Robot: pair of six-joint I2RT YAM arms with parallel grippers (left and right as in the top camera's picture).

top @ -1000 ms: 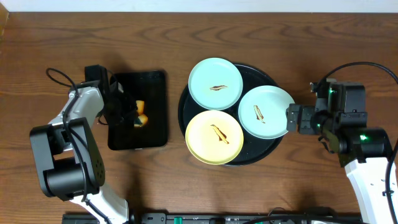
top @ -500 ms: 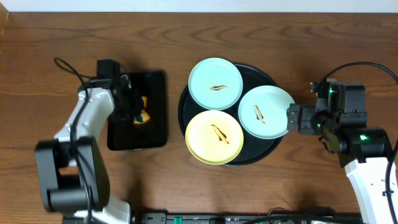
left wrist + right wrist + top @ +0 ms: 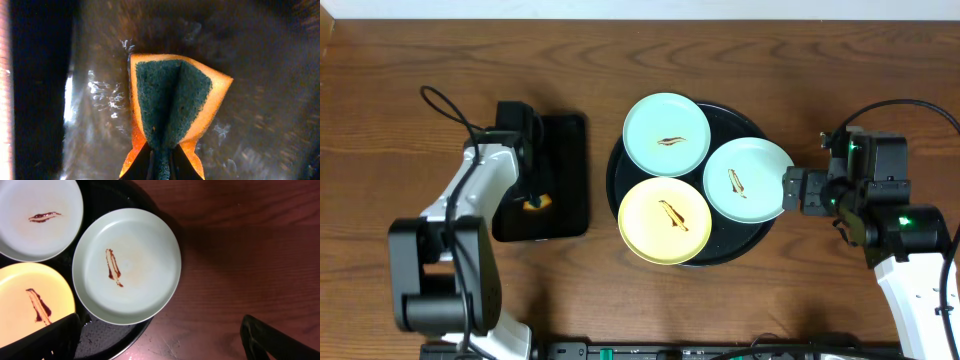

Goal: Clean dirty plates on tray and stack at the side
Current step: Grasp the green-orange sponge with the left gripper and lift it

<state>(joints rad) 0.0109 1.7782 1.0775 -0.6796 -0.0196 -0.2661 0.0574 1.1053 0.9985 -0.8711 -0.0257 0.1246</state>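
Three plates (image 3: 665,219) sit smeared on the tray (image 3: 735,122), none touched. Overhead gives only an orange scrap under the left gripper (image 3: 533,195). Its wrist camera shows the sponge (image 3: 172,105) folded green-side-in, pinched tight at the fold, above the wet small tray (image 3: 565,150). The right gripper (image 3: 790,188) is spread wide by the tray's edge. Since a second ago the left arm has swung round and the sponge sits at about the same height; the plates and right arm haven't moved.
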